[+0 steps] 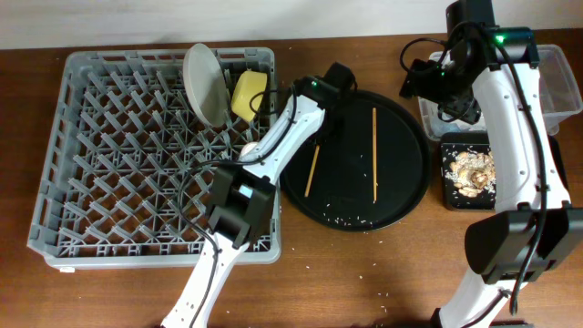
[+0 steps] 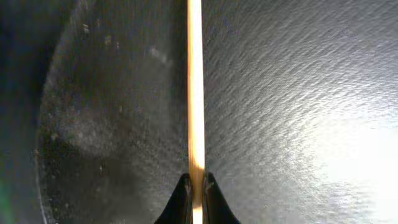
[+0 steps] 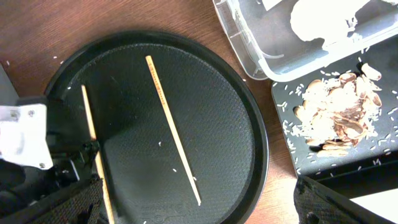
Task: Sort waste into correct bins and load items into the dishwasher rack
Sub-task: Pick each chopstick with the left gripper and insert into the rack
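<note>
The job in hand looks like the chopsticks: the left gripper (image 2: 196, 180) is down over the round tray (image 1: 407, 175), its jaws pinched shut on one chopstick (image 2: 194, 93), a finger pressed to each side of the wood. The hold sits part way along the stick, on the left of the tray. Whether the stick has left the tray I can't tell. The second chopstick (image 1: 374, 155) lies flat to the right of it, well apart. Left of the tray, the rack (image 1: 118, 146) has the plate (image 1: 204, 82) standing on edge in its far right corner, with the bowl (image 1: 248, 94) just beside it. I'd say the next move is to lift the stick without letting it swing, carry it left and set it among the pegs so it doesn't slip through the lattice, then go back for the other. The right gripper (image 3: 196, 186) hangs with jaws wide apart and nothing in them, up over the right side of the table near the tub (image 1: 560, 82). The tub holds a white napkin (image 3: 323, 18), and the scraps (image 3: 339, 112) sit in the black tray (image 1: 455, 199) just near of it. From above, the left arm hides the gripped stick's far end. I can find one cup, in the rack by the bowl, but no wrapper anywhere, and the tub's far part is cut off in the wrist view.
</note>
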